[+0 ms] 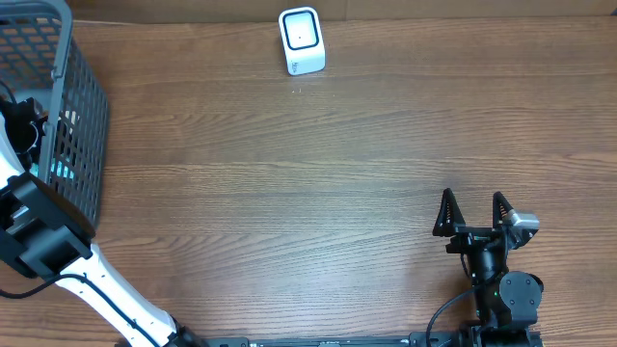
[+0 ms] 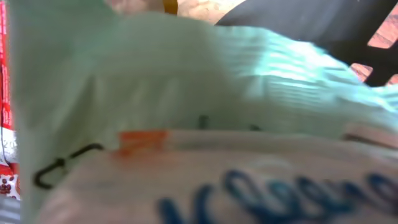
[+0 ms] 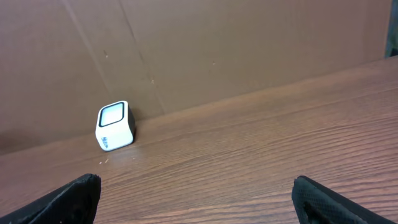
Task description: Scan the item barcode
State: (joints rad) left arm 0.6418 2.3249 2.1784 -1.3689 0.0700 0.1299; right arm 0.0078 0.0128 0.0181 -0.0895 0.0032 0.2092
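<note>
Evidently early: the Kleenex pack (image 2: 205, 93) sits in the mesh basket (image 1: 82, 106) at nine o'clock, whether the left jaws pinch it I cannot tell, the right jaws stand spread at five o'clock, and carrying it to the scanner (image 1: 301, 40) at twelve o'clock remains.

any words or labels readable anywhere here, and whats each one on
"Kleen..." in blue on the pale green pack: blurred, its lower part cut off by the picture's edge, the rest unreadable.
On the red packet beside it: print too blurred to read.
On the white scanner: a dark marking on its front, too small to read.
No other text shows.
</note>
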